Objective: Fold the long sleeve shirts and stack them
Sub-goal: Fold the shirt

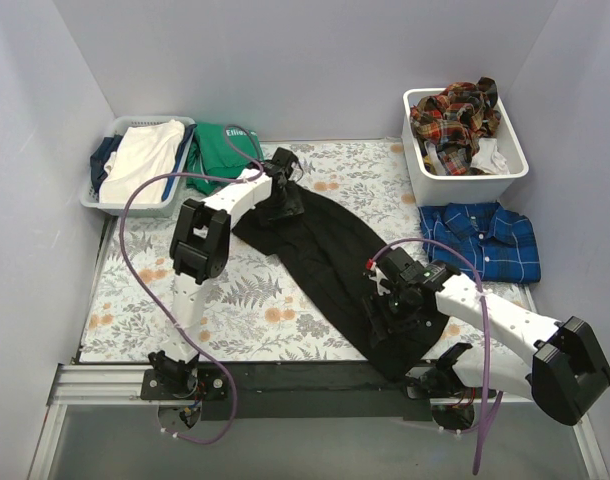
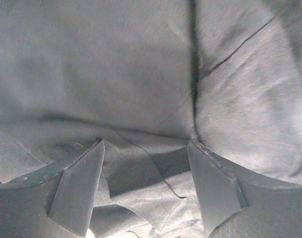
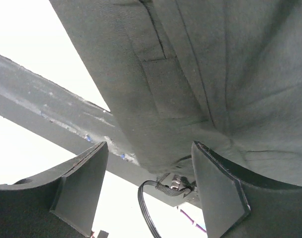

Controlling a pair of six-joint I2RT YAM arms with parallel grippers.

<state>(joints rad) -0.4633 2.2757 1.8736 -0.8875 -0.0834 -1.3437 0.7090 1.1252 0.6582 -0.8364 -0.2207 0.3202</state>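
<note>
A large black long sleeve shirt (image 1: 320, 255) lies spread diagonally across the floral table cover, from far left to the near edge. My left gripper (image 1: 284, 203) is at its far end, open, with its fingers (image 2: 79, 186) spread over wrinkled black cloth (image 2: 141, 74). My right gripper (image 1: 387, 318) is over its near end, open (image 3: 150, 146), with the shirt's edge (image 3: 190, 74) just beyond the fingertips. A folded blue plaid shirt (image 1: 482, 240) lies at the right. Red-orange plaid shirts (image 1: 455, 112) are heaped in a white bin (image 1: 513, 168).
A grey basket (image 1: 93, 195) at the far left holds white and dark cloth. A green top with white lettering (image 1: 220, 152) lies beside it. The table's dark near rail (image 3: 42, 106) and a cable (image 3: 148, 201) show under the right gripper. Walls close in three sides.
</note>
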